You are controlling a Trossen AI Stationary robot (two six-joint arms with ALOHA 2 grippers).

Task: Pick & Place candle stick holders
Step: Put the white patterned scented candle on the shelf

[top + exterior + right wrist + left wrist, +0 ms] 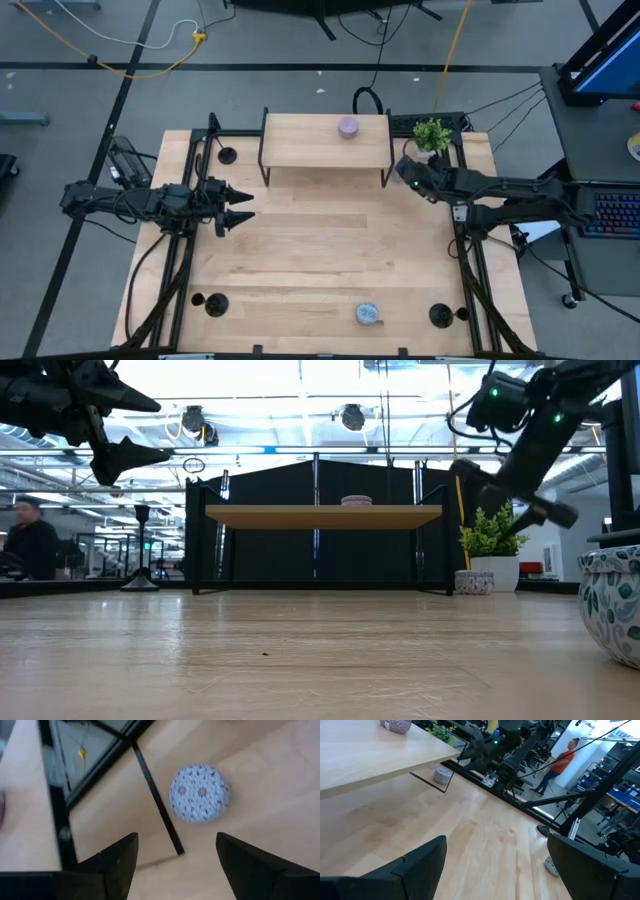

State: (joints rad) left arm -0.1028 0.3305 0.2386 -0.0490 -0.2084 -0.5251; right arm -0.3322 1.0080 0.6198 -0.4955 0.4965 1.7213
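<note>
- Pale wood covered the counter, and I saw three small black candle stick holders standing at its corners: one at the far left, one at the near left, one at the near right.
- My left hand hovered over the counter's left side, fingers spread, gripping nothing.
- My right hand hung by the right end of the low wooden shelf, fingers apart, empty, above a small blue-patterned pot.
- I noted a lilac round pot on the shelf, a green potted plant beside it, and a patterned bowl near the front edge.
</note>
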